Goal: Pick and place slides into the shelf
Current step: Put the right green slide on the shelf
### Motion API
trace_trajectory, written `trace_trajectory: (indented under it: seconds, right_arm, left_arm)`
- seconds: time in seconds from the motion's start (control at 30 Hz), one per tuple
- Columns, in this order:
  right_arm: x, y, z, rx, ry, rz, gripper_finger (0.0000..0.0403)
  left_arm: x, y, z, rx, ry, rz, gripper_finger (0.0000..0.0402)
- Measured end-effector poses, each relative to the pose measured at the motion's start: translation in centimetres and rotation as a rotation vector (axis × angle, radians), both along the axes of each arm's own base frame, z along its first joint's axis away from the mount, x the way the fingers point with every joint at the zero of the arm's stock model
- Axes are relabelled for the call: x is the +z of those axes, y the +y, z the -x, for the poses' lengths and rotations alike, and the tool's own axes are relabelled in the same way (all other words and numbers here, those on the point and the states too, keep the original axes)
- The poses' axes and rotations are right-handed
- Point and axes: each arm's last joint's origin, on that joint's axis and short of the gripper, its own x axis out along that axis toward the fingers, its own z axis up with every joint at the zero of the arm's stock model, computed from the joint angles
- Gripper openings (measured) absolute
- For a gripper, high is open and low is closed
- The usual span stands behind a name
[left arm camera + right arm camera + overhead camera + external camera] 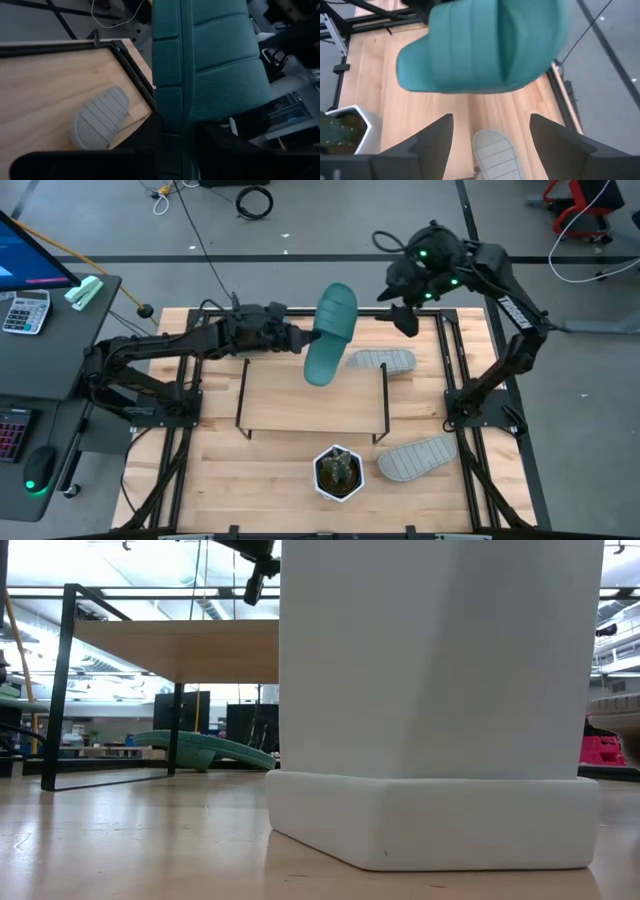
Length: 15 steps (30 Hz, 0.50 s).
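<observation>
My left gripper (pixel 296 339) holds a teal-green slide (pixel 331 334) in the air over the far edge of the shelf (pixel 312 395), a light board on thin black legs. The low view shows a second teal slide (pixel 205 750) lying on the table under the shelf board (pixel 175 650). One grey slide (pixel 382 361) lies sole up just right of the shelf's far corner, another (pixel 418 457) near the table's right front. My right gripper (pixel 405 318) hangs open above the far right of the table, empty, looking down on the held slide (pixel 480 45). My left gripper pinches the teal slide between its two fingers at its long side edge (pixel 172 117), roughly mid-length. The fingers reach in level from the table's left and lie across the slide. The slide is lifted clear and tilted, with its patterned sole (pixel 220 65) turned toward the wrist camera.
A white pot with a plant (pixel 338 472) stands at the table's near edge in front of the shelf and fills most of the low view (pixel 430 690). Black frame rails run along the table's sides (pixel 452 350). A desk with keyboard and calculator is off to the left.
</observation>
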Motion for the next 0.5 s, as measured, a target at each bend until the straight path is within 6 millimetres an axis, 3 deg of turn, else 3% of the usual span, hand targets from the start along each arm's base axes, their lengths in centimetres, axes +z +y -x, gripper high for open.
trace_trajectory:
  seconds: [0.3, 0.5]
  right_arm:
    - [1.2, 1.6, 3.0, -0.003, -0.007, 0.011, 0.0263]
    - [1.4, 2.2, 4.0, 0.007, 0.009, 0.012, 0.0262]
  left_arm:
    - [0.0, -3.1, -1.3, 0.048, 0.026, 0.037, 0.0086]
    - [5.0, -4.0, -4.0, -0.010, 0.137, -0.076, 0.0086]
